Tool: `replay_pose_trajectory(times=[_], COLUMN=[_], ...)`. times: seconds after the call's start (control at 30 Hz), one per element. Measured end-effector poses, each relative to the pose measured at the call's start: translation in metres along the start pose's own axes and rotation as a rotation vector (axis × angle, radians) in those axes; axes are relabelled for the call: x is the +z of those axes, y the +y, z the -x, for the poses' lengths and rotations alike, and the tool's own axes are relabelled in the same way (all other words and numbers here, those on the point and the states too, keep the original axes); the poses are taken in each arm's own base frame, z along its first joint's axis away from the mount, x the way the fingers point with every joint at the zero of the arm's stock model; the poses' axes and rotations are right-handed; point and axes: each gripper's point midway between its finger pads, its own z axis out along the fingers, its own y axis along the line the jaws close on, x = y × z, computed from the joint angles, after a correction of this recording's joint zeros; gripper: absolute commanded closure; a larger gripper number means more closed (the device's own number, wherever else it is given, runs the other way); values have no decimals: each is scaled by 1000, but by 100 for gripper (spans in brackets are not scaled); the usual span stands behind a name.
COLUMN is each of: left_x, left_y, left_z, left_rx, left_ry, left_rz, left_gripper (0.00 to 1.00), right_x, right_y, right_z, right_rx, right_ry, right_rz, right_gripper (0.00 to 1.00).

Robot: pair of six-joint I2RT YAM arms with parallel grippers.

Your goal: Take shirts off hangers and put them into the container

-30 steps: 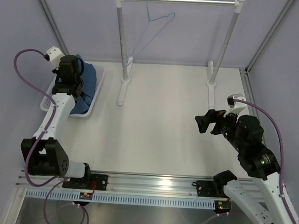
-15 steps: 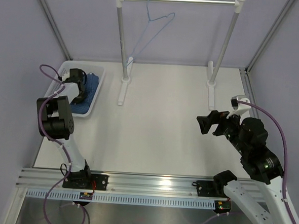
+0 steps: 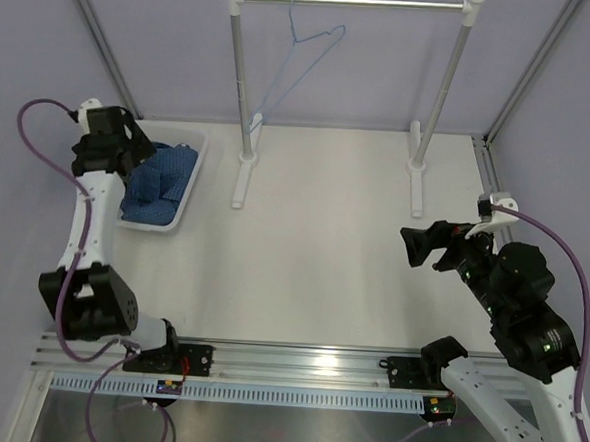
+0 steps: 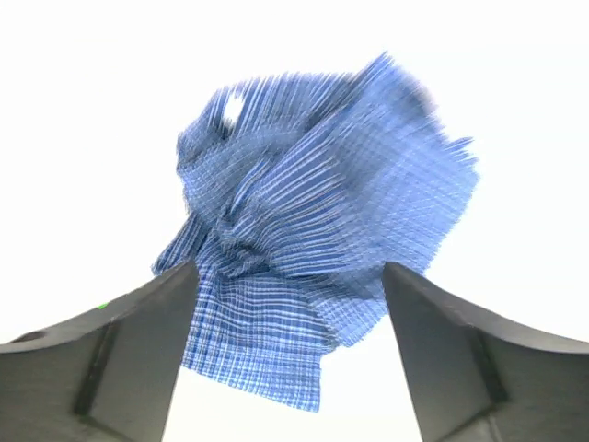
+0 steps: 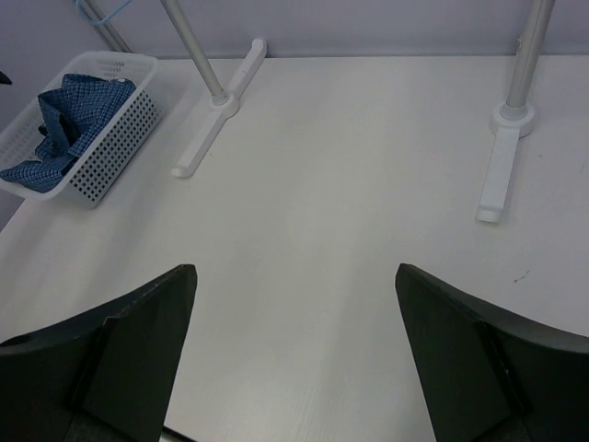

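While the left gripper (image 4: pixel 287 276) and right gripper (image 5: pixel 294 272) hold their fingers spread, we fear the shirt (image 5: pixel 69 110), heaped up to the basket (image 5: pixel 120 138) rim, could slide out.

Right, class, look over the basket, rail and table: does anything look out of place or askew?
The blue shirt is bunched in the white basket, with no fold spilling over its rim. The bare hanger hangs lopsided on the rail. Nothing else stands out.

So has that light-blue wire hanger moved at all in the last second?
No. The hanger still hangs from the same spot on the rail, just right of its left post, tilted the same way.
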Motion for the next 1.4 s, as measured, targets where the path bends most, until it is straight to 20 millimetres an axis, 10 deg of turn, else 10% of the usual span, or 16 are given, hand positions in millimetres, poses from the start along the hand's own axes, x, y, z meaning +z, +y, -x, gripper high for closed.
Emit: replay_pose_trajectory(times=[0.13, 0.27, 0.43, 0.67, 1.4], left_x=[-95, -191, -284, -359, -343], left_y=[-16, -19, -14, 9, 52], left_z=[66, 86, 72, 23, -46], left_rx=[-35, -24, 60, 217, 200], left_ry=[-225, -388, -511, -589, -507], left_rz=[-195, -396, -603, -745, -745], left_gripper=[1, 1, 1, 1, 1], right_x=[-11, -31, -66, -91, -102], right_y=[0, 1, -1, -13, -26], right_z=[19, 45, 94, 119, 121], right_rx=[-14, -34, -70, -110, -168], right_ry=[-41, -96, -230, -320, -370], right_rz=[-9, -24, -59, -133, -189], right_gripper=[0, 1, 1, 0, 1])
